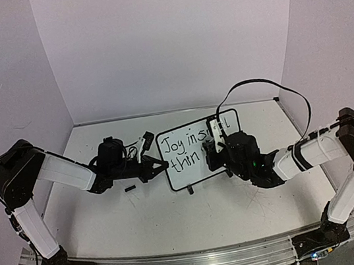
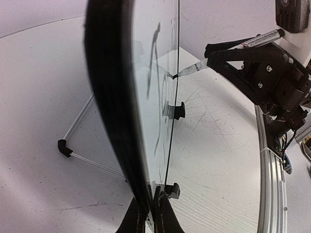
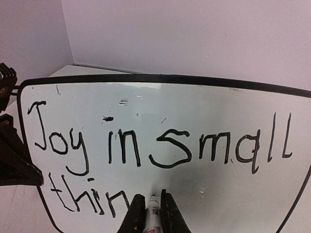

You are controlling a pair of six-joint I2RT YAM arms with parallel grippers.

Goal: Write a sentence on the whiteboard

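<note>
**Mid-sentence: board clamped, pen on line two**

Table: scratched white top, and everything sat mid-table within reach of both arms.

Whiteboard: stood upright on the table between the two grippers. Its written face was toward the arm bases and its long axis ran left-right. In the left wrist view it was seen edge-on. Two small feet sat at the bottom edge, and a wire prop behind appeared to take the lean. My read is that it's a light board that would skid or tip under pen pressure, hence the brace.

Left gripper: jaws closed on the board's left edge, low on the frame. It looked placed there to react the writing force while staying clear of the text area.

Right gripper: fingers pinched together on the marker, held between them near the nib end for stiffness.

Marker: long axis ran roughly square to the board face, tail end higher and toward the robot. The tip pointed forward and down, touching the surface.

Sentence: line one read "Joy in small" and line two read "thin". The nib was just right of that last "n". Judged nearly done, with the rest of line two not yet written.

Small black piece lay on the table left of the board. Possibly the cap, but too small to tell.
</note>
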